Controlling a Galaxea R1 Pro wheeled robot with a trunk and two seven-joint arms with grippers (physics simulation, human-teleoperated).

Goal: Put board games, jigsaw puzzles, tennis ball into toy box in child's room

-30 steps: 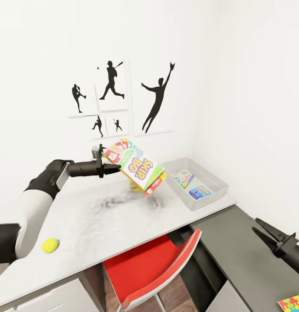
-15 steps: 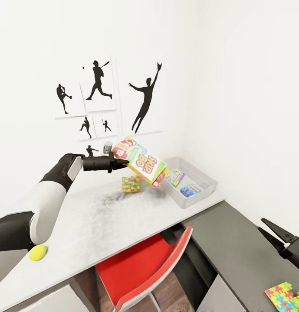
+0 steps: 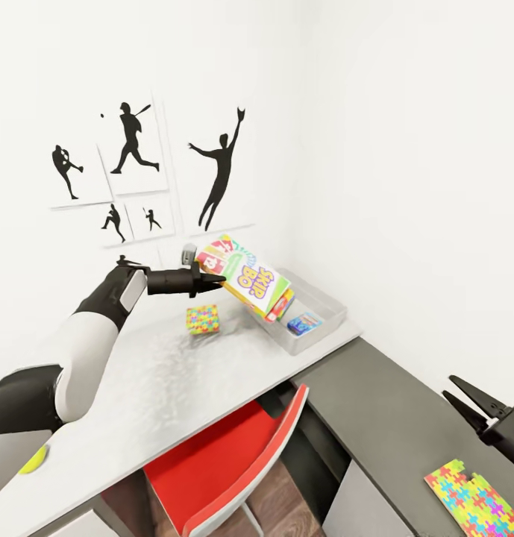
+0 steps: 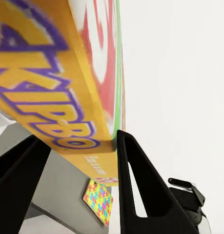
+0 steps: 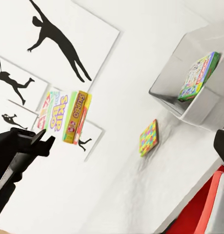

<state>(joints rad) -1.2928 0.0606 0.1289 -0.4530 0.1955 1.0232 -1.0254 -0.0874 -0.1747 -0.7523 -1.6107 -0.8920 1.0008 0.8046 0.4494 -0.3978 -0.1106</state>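
Observation:
My left gripper (image 3: 215, 282) is shut on one edge of the Skip-Bo board game (image 3: 251, 282), holding it tilted in the air above the table (image 3: 160, 388). The game's far end hangs over the near end of the toy box (image 3: 327, 313), where a blue board game (image 3: 303, 323) lies. In the left wrist view the game's orange side (image 4: 58, 97) sits between the fingers. One jigsaw puzzle (image 3: 202, 319) lies on the pale table top, another (image 3: 477, 503) on the lower dark section. The tennis ball (image 3: 33, 461) peeks out beside my left arm. My right gripper (image 3: 449, 386) hovers open over the dark section.
A red chair (image 3: 219, 462) is tucked under the table's front edge. Baseball silhouette pictures (image 3: 130, 164) hang on the white wall behind. In the right wrist view the toy box (image 5: 190, 105) holds a game (image 5: 197, 75), with the jigsaw puzzle (image 5: 148, 138) beside it.
The head camera has panned right. My left gripper has carried the Skip-Bo game closer to the toy box, uncovering the jigsaw puzzle beneath it. The right gripper stays open.

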